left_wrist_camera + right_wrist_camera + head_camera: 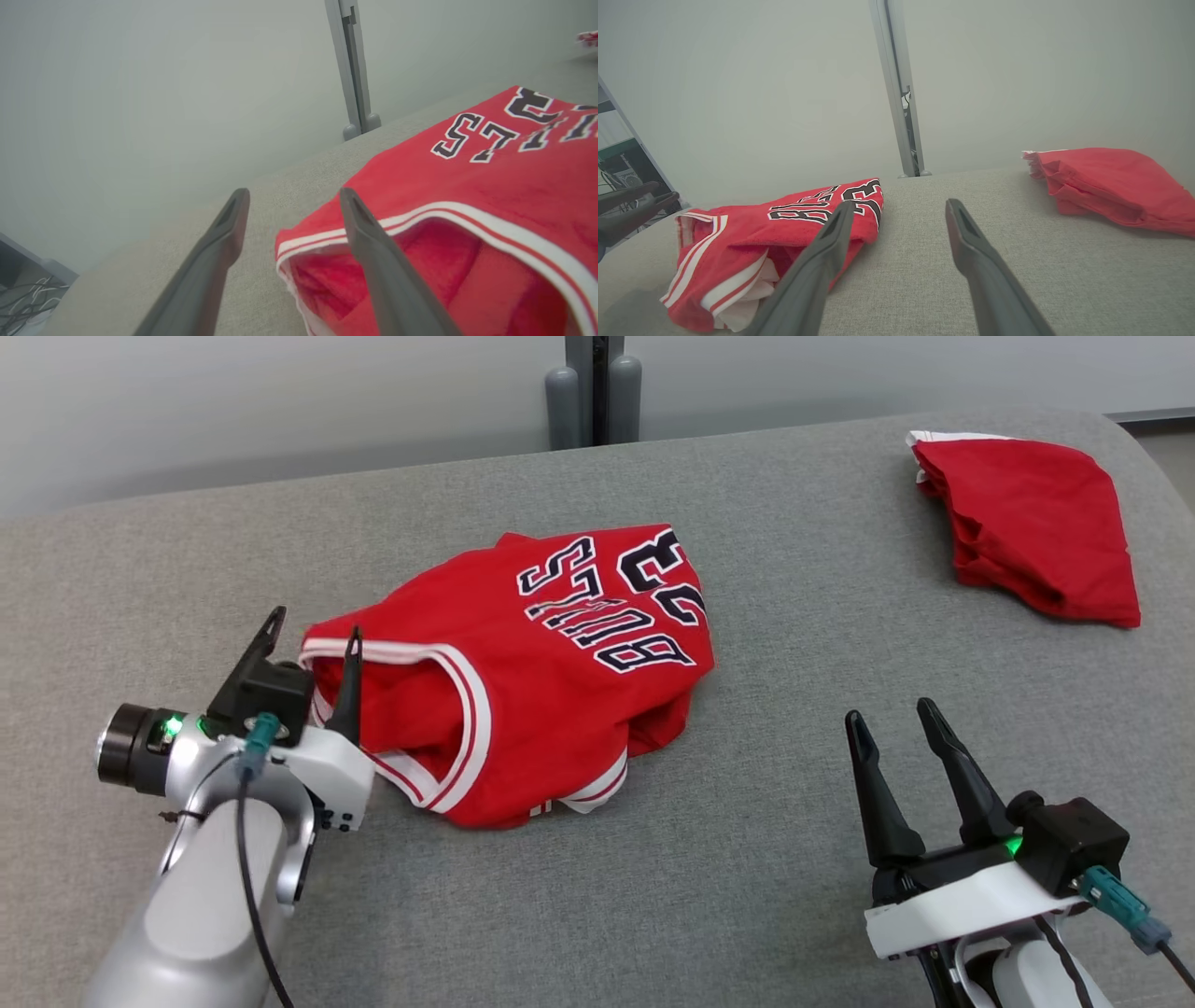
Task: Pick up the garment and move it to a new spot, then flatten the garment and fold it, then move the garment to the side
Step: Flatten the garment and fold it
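1. The left gripper (315,627) is spread open and empty. The red Bulls jersey (523,653) begins at its right finger.
2. The jersey lies rumpled, its lettering and white-striped armhole facing up.
3. The right gripper (889,712) is open and empty, with the jersey well apart, ahead to its left.

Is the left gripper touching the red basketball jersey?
Cannot tell. In head and left wrist views, one of the fingers of the left gripper overlaps the red basketball jersey at its trim; no gap or contact shows plainly.
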